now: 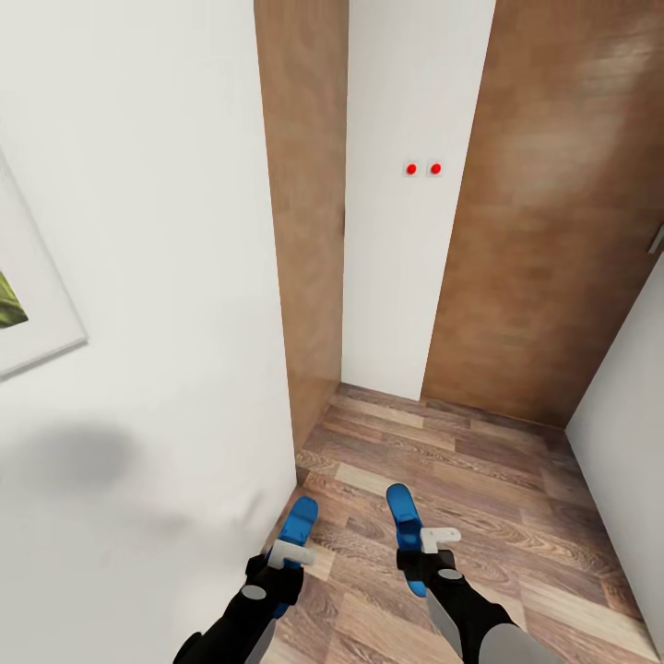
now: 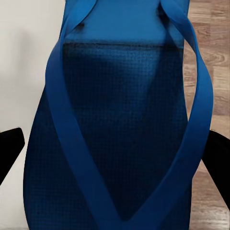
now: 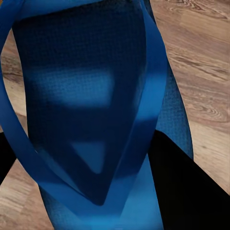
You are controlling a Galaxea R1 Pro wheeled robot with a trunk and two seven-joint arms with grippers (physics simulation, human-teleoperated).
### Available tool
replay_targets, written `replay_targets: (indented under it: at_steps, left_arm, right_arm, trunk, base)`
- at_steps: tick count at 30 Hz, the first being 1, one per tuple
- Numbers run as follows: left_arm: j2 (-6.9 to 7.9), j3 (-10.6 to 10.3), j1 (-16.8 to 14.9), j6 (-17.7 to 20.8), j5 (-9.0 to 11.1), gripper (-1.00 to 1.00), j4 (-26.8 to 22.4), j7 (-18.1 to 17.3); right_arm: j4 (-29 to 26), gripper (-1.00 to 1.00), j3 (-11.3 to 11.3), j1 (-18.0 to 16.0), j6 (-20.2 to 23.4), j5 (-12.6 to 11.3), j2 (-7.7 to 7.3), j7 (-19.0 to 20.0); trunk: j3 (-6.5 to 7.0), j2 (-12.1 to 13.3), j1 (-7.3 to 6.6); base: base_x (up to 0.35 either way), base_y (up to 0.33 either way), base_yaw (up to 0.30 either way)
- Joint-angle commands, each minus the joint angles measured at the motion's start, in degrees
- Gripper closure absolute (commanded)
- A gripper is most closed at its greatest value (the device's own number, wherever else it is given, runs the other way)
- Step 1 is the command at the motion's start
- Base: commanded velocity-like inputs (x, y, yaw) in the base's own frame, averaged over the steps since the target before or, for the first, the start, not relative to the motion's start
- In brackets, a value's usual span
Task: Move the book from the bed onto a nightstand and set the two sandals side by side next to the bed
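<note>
I hold one bright blue sandal in each hand, above a wood-plank floor (image 1: 480, 480). My left gripper (image 1: 281, 576) is shut on the left sandal (image 1: 299, 521), whose sole and straps (image 2: 124, 120) loom close in the left wrist view between the black fingers (image 2: 9, 148). My right gripper (image 1: 420, 563) is shut on the right sandal (image 1: 403, 516), seen close up in the right wrist view (image 3: 81, 96) with a black finger (image 3: 187, 187) beside it. Both sandals point forward, away from me. The book, the bed and the nightstand are out of view.
A white wall (image 1: 138, 277) stands close at my left, carrying a framed picture (image 1: 28, 304). Ahead is a narrow nook with wooden panels (image 1: 544, 231) on both sides of a white strip bearing two red dots (image 1: 422, 169). Another white wall (image 1: 627, 387) is at the right.
</note>
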Motion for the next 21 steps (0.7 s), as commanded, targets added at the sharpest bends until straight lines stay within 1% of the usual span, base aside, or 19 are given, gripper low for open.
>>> replay_targets:
  at_steps: [1,8,21]
  left_arm:
    - [0.01,-0.29,-0.06,0.23,0.50,1.00,0.20,0.53]
    - [-0.13,-0.42,-0.11,-0.87,0.53,1.00,1.36,0.53]
    - [-0.12,-0.63,-0.11,-1.08,0.52,1.00,1.50,0.53]
  right_arm:
    - [0.02,1.00,0.11,-0.03,-0.04,-0.06,0.02,-0.27]
    - [0.02,1.00,0.11,-0.03,-0.01,-0.06,0.06,-0.23]
    - [0.34,1.00,0.11,-0.02,-0.05,-0.06,0.07,-0.23]
  trunk:
    - [0.10,0.39,-0.23]
    - [1.01,3.19,-1.77]
    - [2.29,8.41,-4.62]
  base:
    - [0.000,0.000,0.000]
    - [0.000,0.000,0.000]
    - [0.000,0.000,0.000]
